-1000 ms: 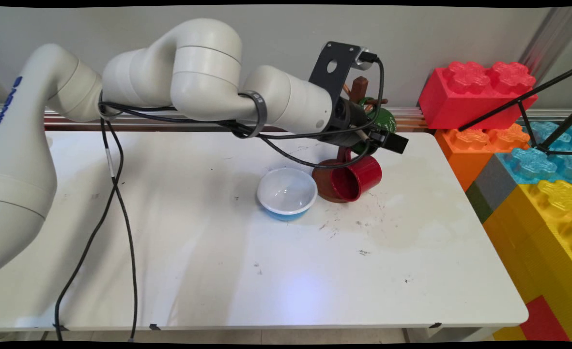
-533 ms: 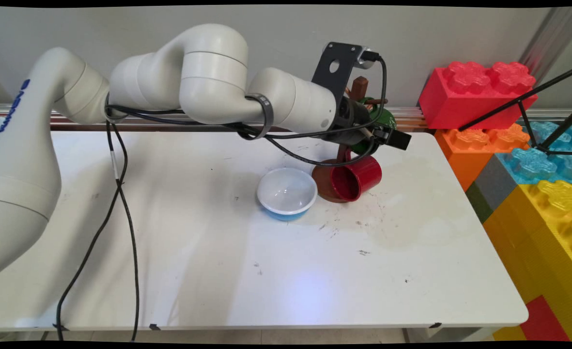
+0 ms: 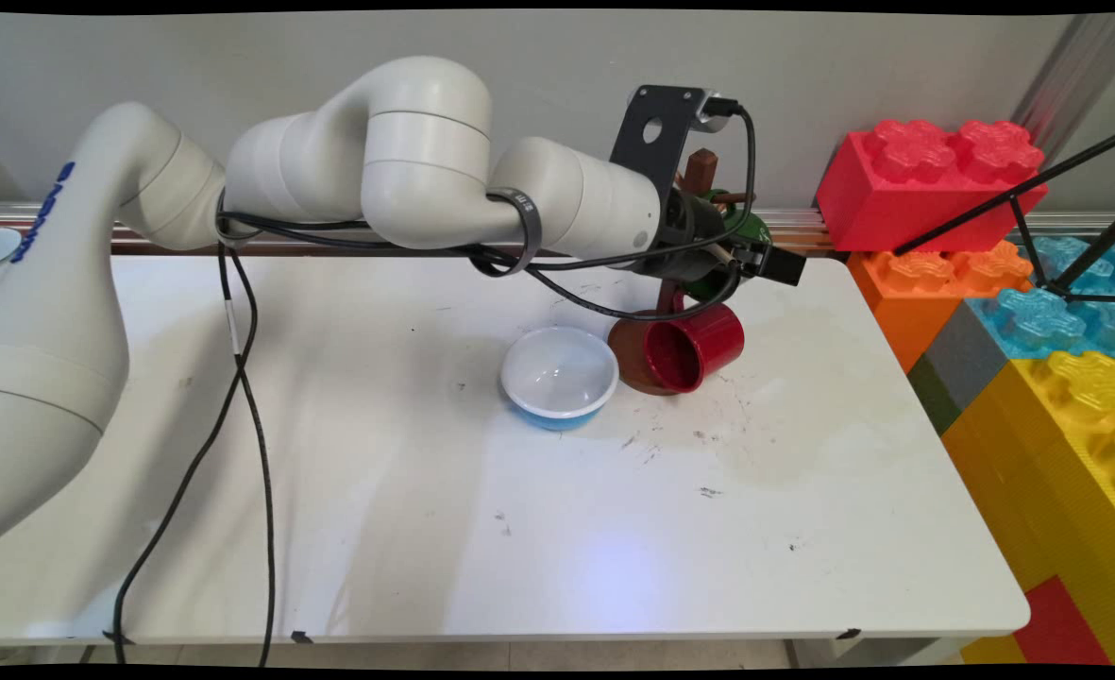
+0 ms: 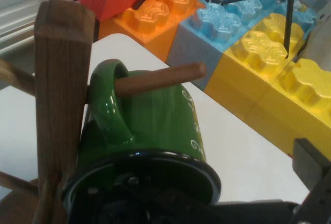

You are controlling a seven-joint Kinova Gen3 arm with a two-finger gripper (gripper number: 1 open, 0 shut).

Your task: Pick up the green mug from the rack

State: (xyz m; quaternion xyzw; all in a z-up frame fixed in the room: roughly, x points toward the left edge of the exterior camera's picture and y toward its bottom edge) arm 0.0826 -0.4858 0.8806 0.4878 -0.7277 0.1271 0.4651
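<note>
Now fingers (image 3: 772, 264) nudged slightly right, gripper open, green mug (image 4: 150, 125) unmoved on wooden rack (image 4: 59, 94)

Arm (image 3: 406, 161): you see smooth white rounded links with blue lettering on the large left one.
Cables (image 3: 245, 397): black, looped along your arm and hanging down.
Band (image 3: 519, 227): dark grey strap around the forearm.
Bracket (image 3: 661, 132): flat black plate with a round hole.
</note>
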